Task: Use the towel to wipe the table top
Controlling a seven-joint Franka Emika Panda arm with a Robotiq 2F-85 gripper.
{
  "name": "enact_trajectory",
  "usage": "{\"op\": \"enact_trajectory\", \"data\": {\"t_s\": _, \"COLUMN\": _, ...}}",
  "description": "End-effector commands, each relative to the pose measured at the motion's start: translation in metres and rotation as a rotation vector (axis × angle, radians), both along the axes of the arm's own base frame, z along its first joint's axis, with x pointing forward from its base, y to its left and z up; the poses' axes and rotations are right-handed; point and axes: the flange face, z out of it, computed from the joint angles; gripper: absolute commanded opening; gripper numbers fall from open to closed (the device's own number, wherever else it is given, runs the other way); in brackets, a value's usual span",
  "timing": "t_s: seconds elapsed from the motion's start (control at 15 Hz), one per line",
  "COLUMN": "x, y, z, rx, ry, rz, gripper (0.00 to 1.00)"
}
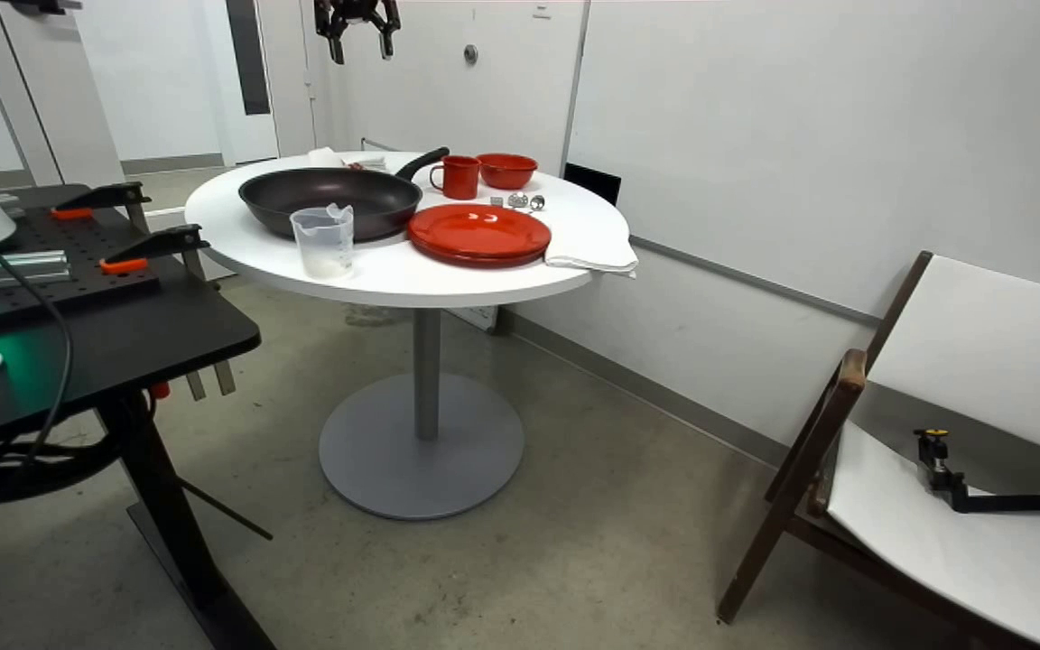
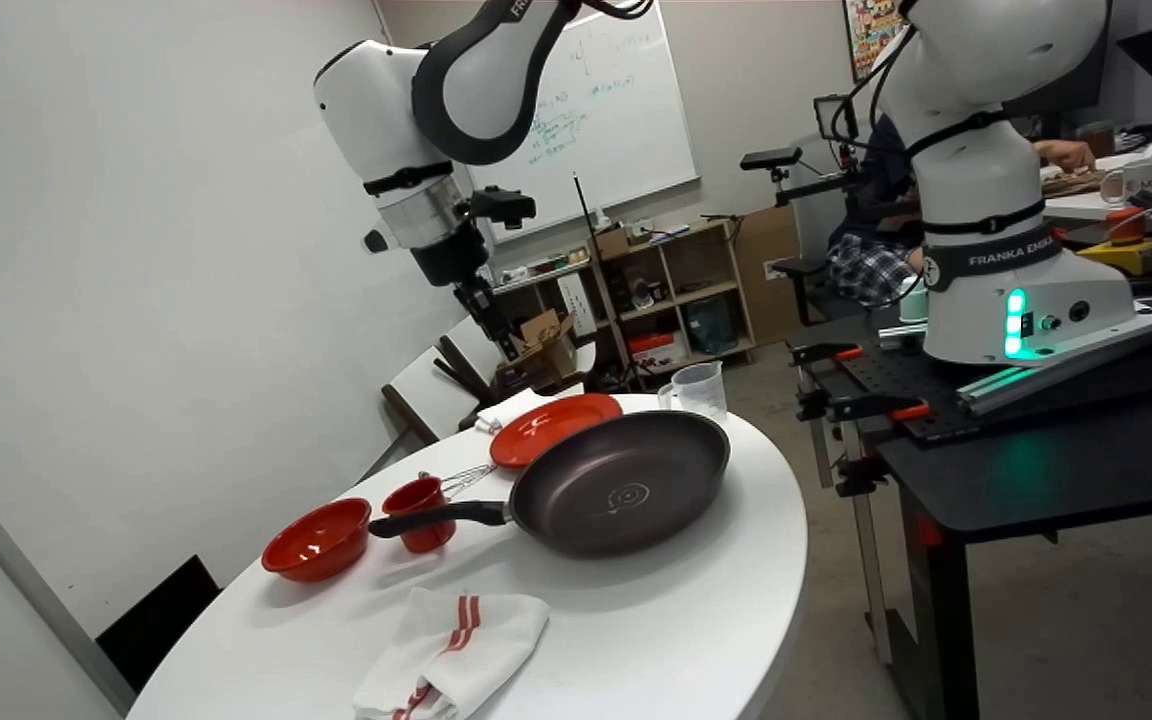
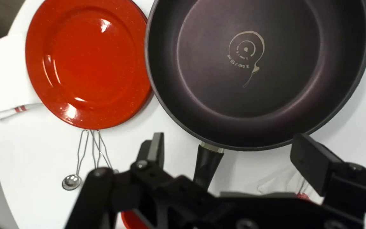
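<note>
End effector is hanging, jaws parted, above desk; arm base is displaying "FRANKA EMIKA", pan showing "15 ml" (finer print being illegible)

White towel, red stripes; white table top.

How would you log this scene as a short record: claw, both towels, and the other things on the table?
claw: open, empty, above the table top
pan: right side up, empty
rumpled towel: on the table top, near the pan's handle
folded towel: beside the stacked red plates, reaching past the table top's edge
red mug: upright, near the red bowl
clear cup: upright beside the pan, contents unclear
wiping: not under way, neither towel held
</note>
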Motion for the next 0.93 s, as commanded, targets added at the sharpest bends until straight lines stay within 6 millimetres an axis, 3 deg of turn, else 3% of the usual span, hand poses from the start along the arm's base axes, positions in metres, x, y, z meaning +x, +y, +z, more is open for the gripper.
{"op": "enact_trajectory", "data": {"t_s": 0.0, "x": 0.011, "y": 0.032, "z": -0.008, "rx": -0.025, "ry": 0.034, "rz": -0.011, "gripper": 1.00}}
{"op": "enact_trajectory", "data": {"t_s": 0.2, "x": 0.025, "y": 0.049, "z": -0.019, "rx": -0.001, "ry": 0.075, "rz": -0.044, "gripper": 1.00}}
{"op": "enact_trajectory", "data": {"t_s": 0.33, "x": 0.041, "y": 0.048, "z": -0.035, "rx": 0.008, "ry": 0.098, "rz": -0.108, "gripper": 1.00}}
{"op": "enact_trajectory", "data": {"t_s": 0.53, "x": 0.074, "y": 0.029, "z": -0.071, "rx": 0.003, "ry": 0.117, "rz": -0.244, "gripper": 1.00}}
{"op": "enact_trajectory", "data": {"t_s": 0.87, "x": 0.110, "y": 0.013, "z": -0.106, "rx": 0.014, "ry": 0.147, "rz": -0.417, "gripper": 1.00}}
